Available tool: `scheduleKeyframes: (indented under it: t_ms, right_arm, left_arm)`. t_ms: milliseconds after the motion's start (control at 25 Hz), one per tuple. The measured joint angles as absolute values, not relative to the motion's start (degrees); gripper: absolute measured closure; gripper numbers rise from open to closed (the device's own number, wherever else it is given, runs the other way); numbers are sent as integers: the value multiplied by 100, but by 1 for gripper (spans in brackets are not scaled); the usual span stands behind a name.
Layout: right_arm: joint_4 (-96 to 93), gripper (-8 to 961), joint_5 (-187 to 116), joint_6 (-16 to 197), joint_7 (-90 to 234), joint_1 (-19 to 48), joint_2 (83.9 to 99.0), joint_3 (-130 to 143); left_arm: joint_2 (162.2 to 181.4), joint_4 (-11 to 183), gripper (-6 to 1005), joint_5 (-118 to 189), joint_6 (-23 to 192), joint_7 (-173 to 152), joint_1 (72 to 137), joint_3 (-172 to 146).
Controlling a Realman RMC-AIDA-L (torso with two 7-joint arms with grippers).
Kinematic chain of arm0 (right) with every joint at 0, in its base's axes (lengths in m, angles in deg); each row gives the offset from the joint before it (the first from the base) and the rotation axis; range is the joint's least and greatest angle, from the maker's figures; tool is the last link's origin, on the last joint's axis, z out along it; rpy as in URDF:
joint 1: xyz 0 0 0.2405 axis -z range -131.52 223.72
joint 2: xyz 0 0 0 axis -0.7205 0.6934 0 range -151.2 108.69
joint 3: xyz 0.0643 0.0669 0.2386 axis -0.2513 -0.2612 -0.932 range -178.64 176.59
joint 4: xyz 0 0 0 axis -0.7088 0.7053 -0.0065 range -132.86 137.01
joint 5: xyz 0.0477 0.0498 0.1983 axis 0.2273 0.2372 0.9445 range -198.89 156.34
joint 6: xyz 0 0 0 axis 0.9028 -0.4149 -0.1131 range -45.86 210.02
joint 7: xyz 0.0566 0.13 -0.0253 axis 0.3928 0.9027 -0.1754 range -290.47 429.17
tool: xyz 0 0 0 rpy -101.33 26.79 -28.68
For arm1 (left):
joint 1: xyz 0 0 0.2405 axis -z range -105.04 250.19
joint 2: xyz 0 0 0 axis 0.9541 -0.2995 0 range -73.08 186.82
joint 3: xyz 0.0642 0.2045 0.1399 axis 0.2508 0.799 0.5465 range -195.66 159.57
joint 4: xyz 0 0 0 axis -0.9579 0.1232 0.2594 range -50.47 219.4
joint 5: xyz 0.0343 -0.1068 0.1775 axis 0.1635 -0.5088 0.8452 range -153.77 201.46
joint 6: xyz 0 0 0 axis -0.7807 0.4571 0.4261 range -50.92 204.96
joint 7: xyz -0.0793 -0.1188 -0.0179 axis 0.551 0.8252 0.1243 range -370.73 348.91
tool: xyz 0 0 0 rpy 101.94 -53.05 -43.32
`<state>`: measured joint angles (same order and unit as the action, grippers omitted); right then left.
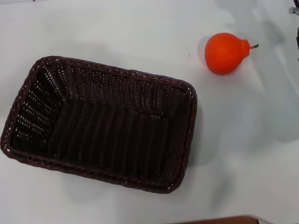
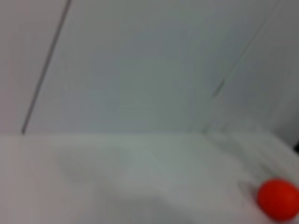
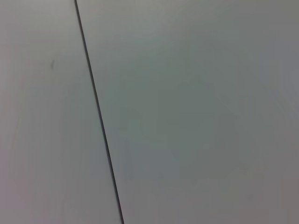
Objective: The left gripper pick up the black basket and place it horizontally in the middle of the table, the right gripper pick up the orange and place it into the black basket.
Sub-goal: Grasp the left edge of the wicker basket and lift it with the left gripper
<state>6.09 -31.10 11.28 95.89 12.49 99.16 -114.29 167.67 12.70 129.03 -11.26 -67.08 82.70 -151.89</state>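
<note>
The black basket (image 1: 100,123) lies empty on the white table (image 1: 243,140), left of the middle in the head view, its long side running roughly across and slightly slanted. The orange (image 1: 226,52) rests on the table beyond the basket's far right corner, apart from it, with its stem pointing right. It also shows in the left wrist view (image 2: 279,199), blurred, on the table. The left gripper is out of view. Only a dark sliver of the right gripper (image 1: 297,43) shows at the right edge of the head view, to the right of the orange.
A brown edge (image 1: 219,219) shows at the bottom of the head view, at the near side of the table. The left wrist view shows a pale wall beyond the table. The right wrist view shows only a pale panel with a dark seam (image 3: 98,112).
</note>
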Motion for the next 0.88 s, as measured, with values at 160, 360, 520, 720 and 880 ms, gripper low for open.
scheduleKeyframes:
  t_ms: [160, 360, 520, 720, 880]
  right_arm:
    - [613, 11, -3110, 1174, 9589, 1242, 9916, -11432]
    - [607, 11, -3111, 1191, 9589, 1262, 9916, -11439]
    - [591, 11, -3112, 1194, 9589, 1280, 9910, -11477]
    - [590, 12, -3112, 1204, 9582, 1289, 9907, -11494]
    - [604, 12, -3096, 1266, 9567, 1287, 9901, -11499]
  left_arm:
    - [17076, 406, 221, 13963, -1523, -6100, 8495, -15184]
    - [17310, -97, 220, 14840, -1903, -5710, 8761, -15170]
    - [17562, -315, 223, 15879, -2113, -5374, 9127, -15126]
    - [17757, -237, 228, 16599, -2199, -5292, 9432, -15115]
    - [17873, -214, 231, 16937, -2231, -5266, 9558, -15010]
